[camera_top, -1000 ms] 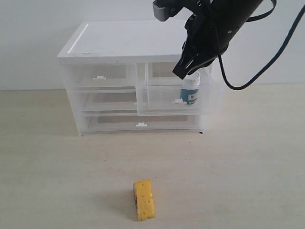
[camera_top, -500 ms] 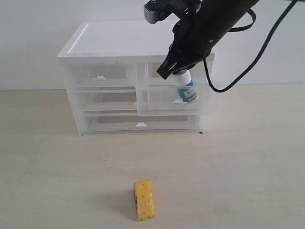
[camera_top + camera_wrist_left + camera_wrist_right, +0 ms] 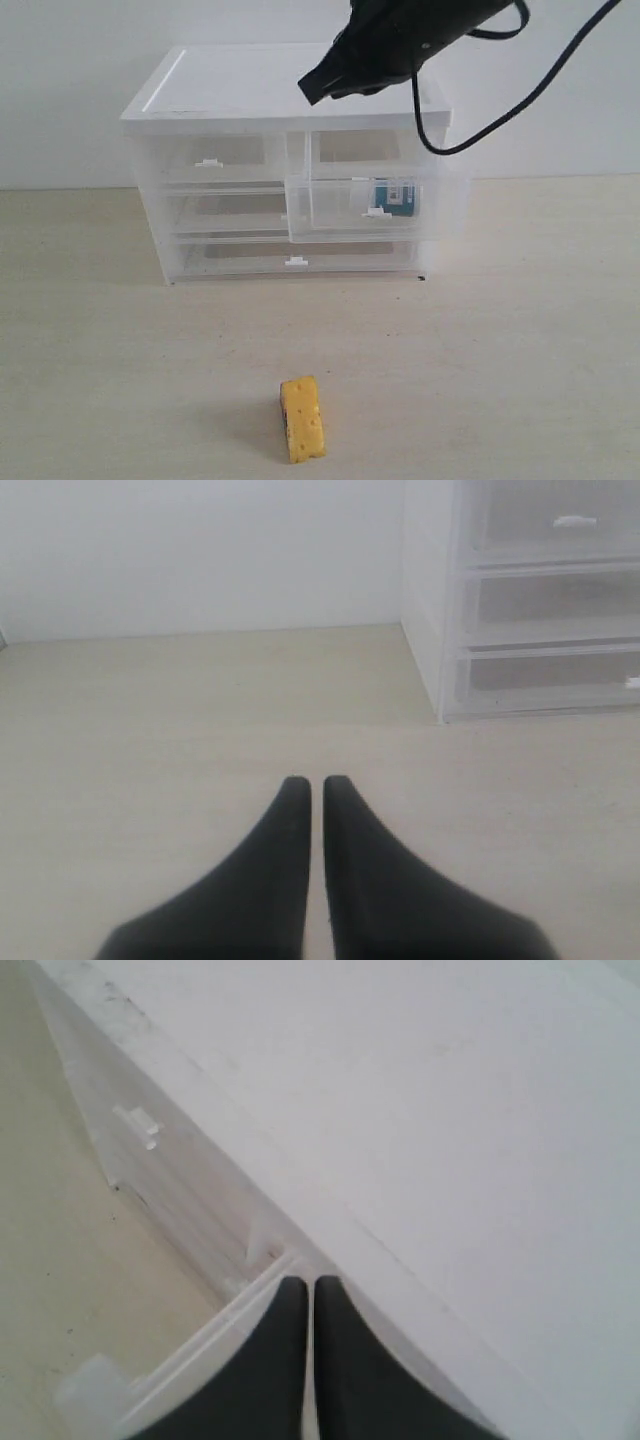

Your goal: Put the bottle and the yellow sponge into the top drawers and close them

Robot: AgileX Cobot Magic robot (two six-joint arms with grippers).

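The bottle [image 3: 392,197] rests inside the pulled-out right top drawer [image 3: 340,222], its teal label showing through the translucent front. The left top drawer [image 3: 208,161] is pushed in. My right gripper [image 3: 318,88] hangs shut and empty above the cabinet's top, near the front edge; in the right wrist view its tips [image 3: 303,1283] sit over the open drawer's rim [image 3: 196,1348]. The yellow sponge [image 3: 301,418] lies on the table near the front edge. My left gripper [image 3: 310,780] is shut and empty, low over the table, left of the cabinet [image 3: 530,610].
The white cabinet [image 3: 260,85] has two full-width drawers [image 3: 296,262] below the top pair, both pushed in. A black cable [image 3: 520,95] loops down from the right arm beside the cabinet. Bare table [image 3: 520,340] lies between cabinet and sponge.
The right gripper has let go of the bottle, which now rests in the open right top drawer. The arm rose and swung left over the cabinet top.
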